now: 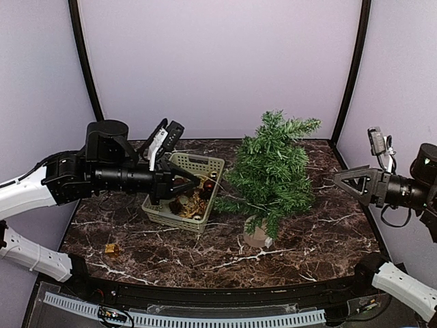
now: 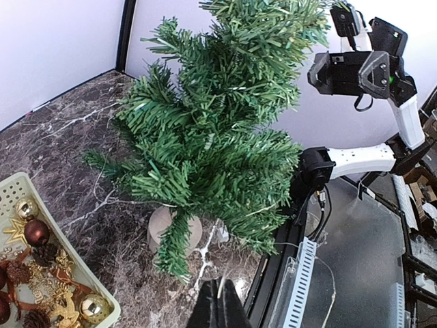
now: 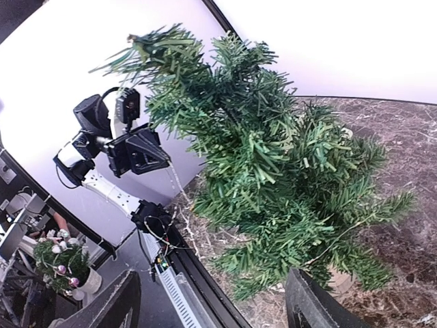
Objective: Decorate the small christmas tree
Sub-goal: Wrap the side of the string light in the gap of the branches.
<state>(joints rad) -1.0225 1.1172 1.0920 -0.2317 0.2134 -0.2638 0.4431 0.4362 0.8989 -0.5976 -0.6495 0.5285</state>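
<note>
Pick-up step. Left hand [image 1: 193,183] pinched narrow over basket [image 1: 205,161], load unclear; right hand [image 1: 339,180] wide. Next you hang 1 ornament [image 2: 35,232] on tree [image 1: 273,167].

Clad in white moulded link shells and black cylindrical joint housings on both the left arm [image 1: 102,171] and the right arm [image 1: 410,188]. Ribbed black along the left forearm, with a white bracket above the wrist. Finished at the right gripper [image 1: 338,179] with black triangular-framed fingers, a small camera box and looping black cables.
</note>
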